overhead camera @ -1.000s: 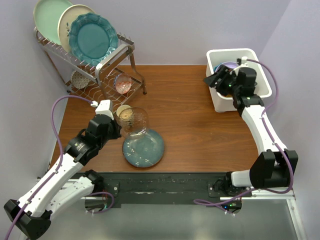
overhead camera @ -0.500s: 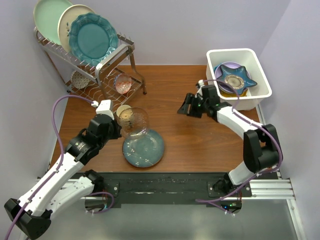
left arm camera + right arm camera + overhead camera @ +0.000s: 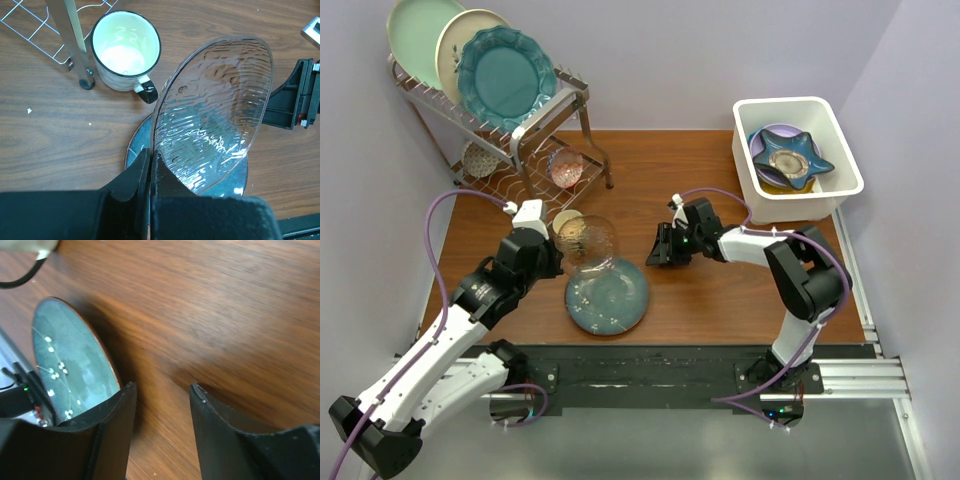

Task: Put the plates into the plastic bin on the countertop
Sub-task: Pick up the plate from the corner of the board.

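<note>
No writing, label, brand, number or sign can be read anywhere in these views.

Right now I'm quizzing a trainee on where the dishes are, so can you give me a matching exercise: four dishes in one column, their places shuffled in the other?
Things
1. clear ribbed plate
2. blue speckled plate
3. cream mug
4. blue star-shaped dish

Places
A. lying in the white plastic bin
B. flat on the countertop
C. tilted, pinched by its rim in the left gripper
D. upright beside a leg of the wire rack

Pairs: 1-C, 2-B, 3-D, 4-A
</note>
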Available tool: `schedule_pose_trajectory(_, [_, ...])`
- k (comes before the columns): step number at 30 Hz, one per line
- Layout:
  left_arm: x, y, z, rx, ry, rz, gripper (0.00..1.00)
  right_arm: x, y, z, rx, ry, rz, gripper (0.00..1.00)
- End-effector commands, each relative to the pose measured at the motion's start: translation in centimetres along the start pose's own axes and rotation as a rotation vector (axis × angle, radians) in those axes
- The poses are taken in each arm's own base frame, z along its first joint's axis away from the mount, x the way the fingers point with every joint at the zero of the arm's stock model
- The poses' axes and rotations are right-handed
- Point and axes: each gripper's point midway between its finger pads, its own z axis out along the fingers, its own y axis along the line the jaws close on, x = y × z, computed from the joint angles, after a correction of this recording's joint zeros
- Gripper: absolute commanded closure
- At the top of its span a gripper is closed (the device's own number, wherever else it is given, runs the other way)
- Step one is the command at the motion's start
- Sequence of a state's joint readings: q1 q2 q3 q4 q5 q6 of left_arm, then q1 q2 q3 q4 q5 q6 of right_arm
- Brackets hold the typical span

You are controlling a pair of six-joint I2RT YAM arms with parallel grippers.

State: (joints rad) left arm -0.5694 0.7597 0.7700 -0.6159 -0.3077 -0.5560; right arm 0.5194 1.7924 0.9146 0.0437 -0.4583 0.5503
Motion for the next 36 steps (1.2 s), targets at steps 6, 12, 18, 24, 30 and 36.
schedule_pose_trajectory(6, [-0.7, -0.1, 0.3, 0.001, -0.031, 0.0, 1.0, 1.4, 1.3, 1.6, -0.106, 0.01, -0.005, 0.53])
schedule_pose_trajectory(12, [-0.7, 0.0, 0.3, 0.001, -0.029, 0.001, 1.0, 3.1, 1.7, 2.3, -0.136, 0.051, -0.007, 0.56])
schedule_pose_trajectory(18, [-0.7, -0.1, 0.3, 0.005, -0.027, 0.002, 1.0, 4.3, 1.6, 2.3, -0.138, 0.088, -0.02, 0.57])
schedule_pose_trajectory(24, [-0.6, -0.1, 0.3, 0.004, -0.026, 0.003, 1.0, 4.6, 1.8, 1.7, -0.142, 0.076, -0.024, 0.57])
schedule_pose_trajectory(30, [-0.6, -0.1, 0.4, 0.004, -0.026, 0.003, 1.0, 3.8, 2.6, 0.7, -0.146, 0.027, -0.021, 0.55])
schedule_pose_trajectory(36, [-0.6, -0.2, 0.3, 0.006, -0.027, 0.002, 1.0, 3.4, 4.0, -0.3, -0.2, 0.003, -0.024, 0.54])
